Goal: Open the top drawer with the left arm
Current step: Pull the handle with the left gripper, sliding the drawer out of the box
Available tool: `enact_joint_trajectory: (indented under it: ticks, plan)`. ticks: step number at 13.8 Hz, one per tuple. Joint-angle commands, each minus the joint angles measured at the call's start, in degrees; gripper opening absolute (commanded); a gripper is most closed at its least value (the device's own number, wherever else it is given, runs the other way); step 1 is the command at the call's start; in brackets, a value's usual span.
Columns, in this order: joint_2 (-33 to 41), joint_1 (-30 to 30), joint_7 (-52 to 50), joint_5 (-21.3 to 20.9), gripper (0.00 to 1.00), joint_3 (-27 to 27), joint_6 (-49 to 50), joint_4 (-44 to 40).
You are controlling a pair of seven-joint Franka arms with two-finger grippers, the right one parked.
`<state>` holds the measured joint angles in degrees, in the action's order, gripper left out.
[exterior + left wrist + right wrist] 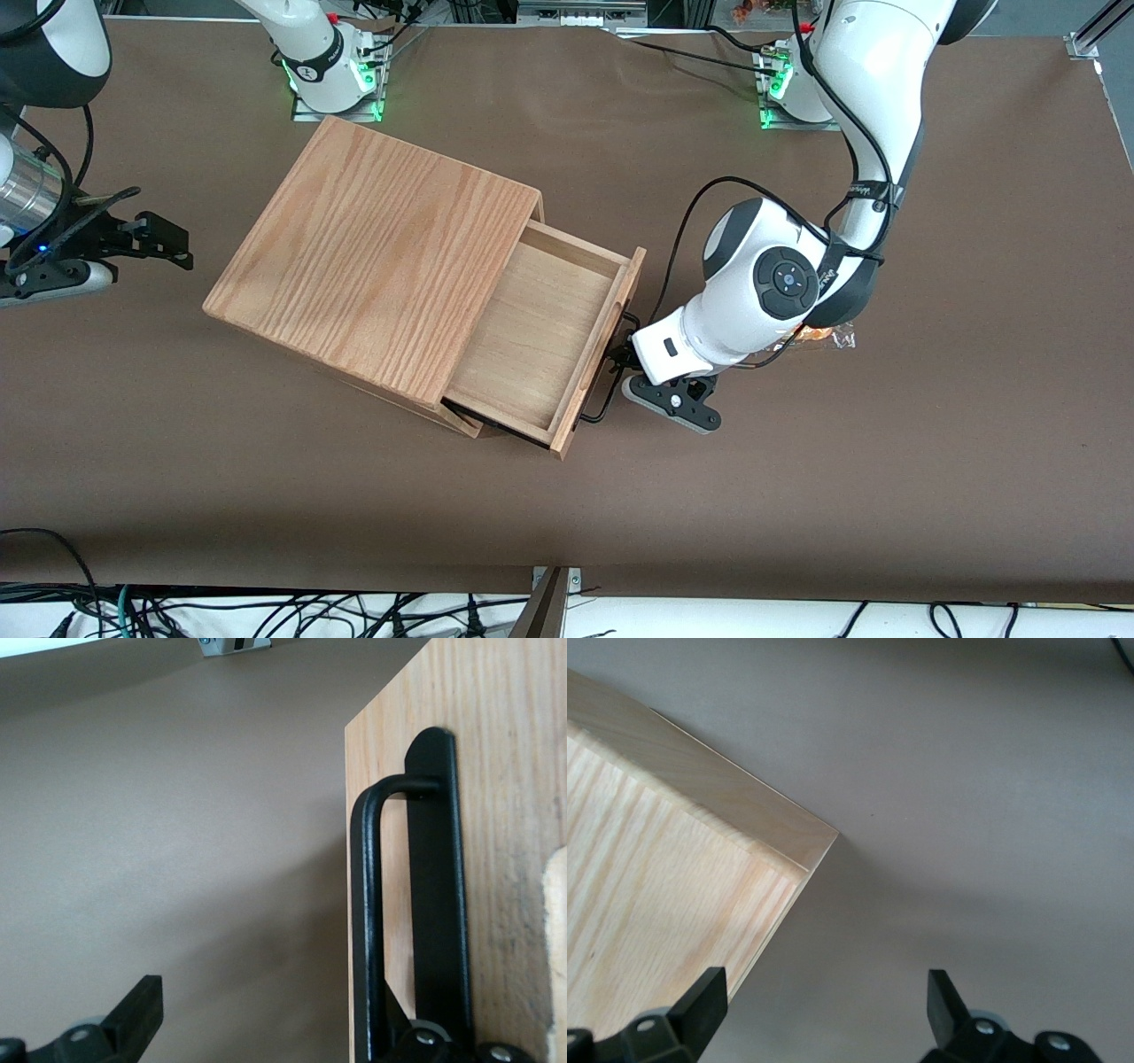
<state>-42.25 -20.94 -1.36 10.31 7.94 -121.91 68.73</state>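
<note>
The left arm (780,292) is glossy white with a round dark joint cap bearing a small blue dot; a black cable loops along it. Its black gripper (620,359), screw-studded, sits at centre right of the frame.

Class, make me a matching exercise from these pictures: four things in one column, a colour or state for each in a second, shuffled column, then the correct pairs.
Things:
1. drawer
2. handle
3. box
4. gripper

States:
A. black metal bar
B. at the handle, in front of the drawer
C. pulled out, nothing in it
D. oak grain, standing on the brown table

Pairs: 1-C, 2-A, 3-D, 4-B
</note>
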Motion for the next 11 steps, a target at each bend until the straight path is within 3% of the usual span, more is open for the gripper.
enact_joint_trajectory:
  ticks: [1,11]
  plan:
    - [-0.9,0.9,-3.4,-3.7,1.00,-2.9,-2.7,-0.3]
    - [1.0,1.0,-3.6,3.3,1.00,-1.5,0.8,-0.8]
